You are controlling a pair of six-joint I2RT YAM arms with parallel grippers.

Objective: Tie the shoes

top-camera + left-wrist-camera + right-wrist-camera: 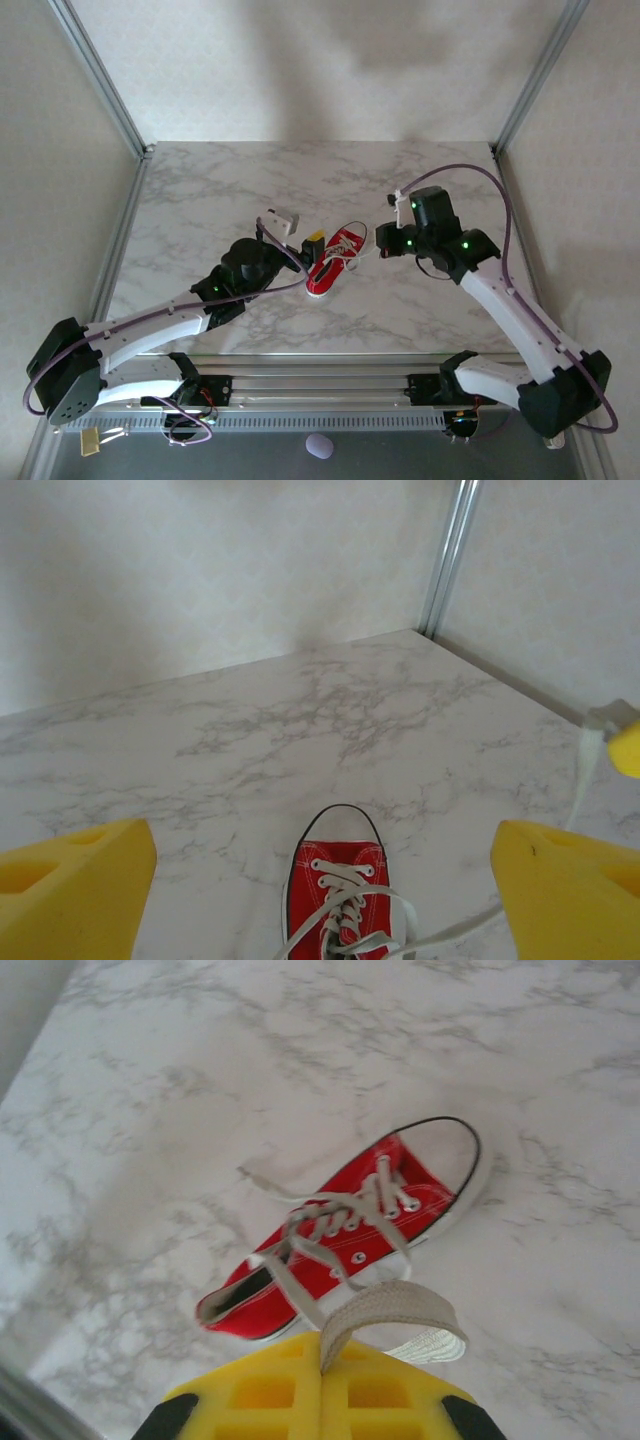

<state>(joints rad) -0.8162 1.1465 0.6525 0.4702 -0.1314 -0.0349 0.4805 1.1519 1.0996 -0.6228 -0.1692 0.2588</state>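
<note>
- Red sneaker [333, 262] sits on its sole approx. mid marble table [250, 180], toe pointing away from the arm bases & a bit right.
- It sits between the two grippers: L on its left, R near its toe side.
- L gripper [298, 232]: jaws spread wide, nothing held. In L wrist view the yellow fingers [70, 890] sit far apart either side of the frame, sneaker's laced front low between them.
- R gripper [322, 1380]: yellow pads pressed together, pinching a white lace [385, 1305]. The flat lace bends in a loop just above the pads, then runs back to the eyelets.
- Other lace end lies loose on the table beside the shoe.
- Laces loose over the tongue, no bow seen.
</note>
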